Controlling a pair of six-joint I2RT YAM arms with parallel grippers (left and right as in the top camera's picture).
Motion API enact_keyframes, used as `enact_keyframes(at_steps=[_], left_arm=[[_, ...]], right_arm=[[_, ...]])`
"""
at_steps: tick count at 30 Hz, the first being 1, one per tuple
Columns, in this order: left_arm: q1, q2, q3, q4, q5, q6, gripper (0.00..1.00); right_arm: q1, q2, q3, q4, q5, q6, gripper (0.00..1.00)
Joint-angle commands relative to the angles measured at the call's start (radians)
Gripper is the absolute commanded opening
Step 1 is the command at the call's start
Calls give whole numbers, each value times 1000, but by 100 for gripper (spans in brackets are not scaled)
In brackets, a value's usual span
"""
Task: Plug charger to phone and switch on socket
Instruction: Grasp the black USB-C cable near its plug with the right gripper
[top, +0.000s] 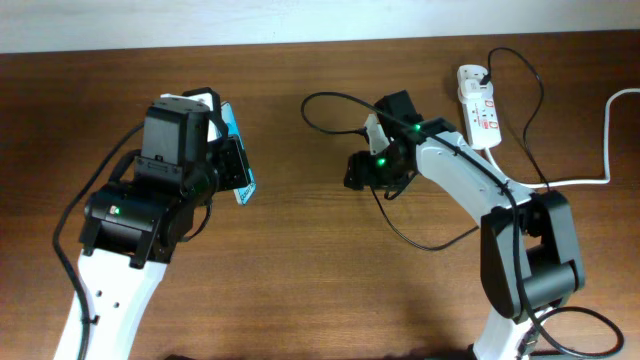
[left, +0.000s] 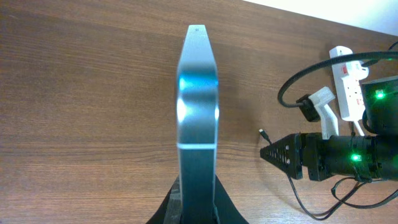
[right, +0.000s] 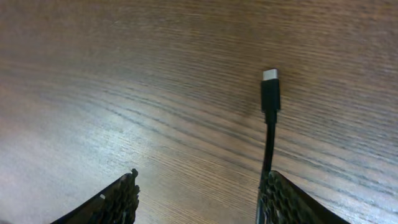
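My left gripper (top: 226, 165) is shut on the phone (top: 238, 158) and holds it on edge above the table, its blue screen turned right. In the left wrist view the phone (left: 198, 106) rises edge-on from between the fingers of that gripper (left: 198, 202). My right gripper (top: 358, 170) stands open to the right of the phone, pointing at it. The charger's connector tip (right: 270, 93) sticks out past the right finger (right: 292, 202). Its cable runs along that finger's inner edge and is not pinched. The black cable (top: 330, 100) loops back to the white socket (top: 480, 105).
The socket's thick white cord (top: 606, 140) runs off the right edge. Slack black cable (top: 430, 240) lies under the right arm. The socket (left: 346, 87) also shows in the left wrist view, behind the right gripper (left: 273, 152). Bare wood lies between the two arms.
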Motion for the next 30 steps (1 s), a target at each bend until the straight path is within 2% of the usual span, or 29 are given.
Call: enact_keyframes(at_steps=[1, 4, 8, 9, 15, 20, 23, 26, 30], left_arm=[[2, -8, 10, 10, -3, 12, 0], [2, -8, 9, 10, -2, 12, 0], [2, -8, 9, 4, 16, 12, 0], [2, -8, 10, 1, 16, 12, 0], [2, -8, 10, -10, 16, 12, 0], [2, -8, 9, -13, 24, 11, 0], [2, -8, 10, -13, 24, 12, 0], [2, -8, 10, -13, 24, 12, 0], [2, -8, 9, -13, 24, 12, 0]], right_arm=[[-74, 48, -2, 4, 3, 105, 59], [-115, 52, -2, 3, -14, 127, 58], [-124, 94, -2, -9, -200, 131, 57], [-125, 107, -2, -20, -202, 132, 54], [-131, 173, -2, -38, -258, 142, 48], [-201, 257, -2, 14, -343, 142, 44], [-203, 295, -2, 33, -351, 141, 41], [-203, 296, -2, 37, -351, 142, 32], [-203, 297, -2, 76, -343, 143, 30]])
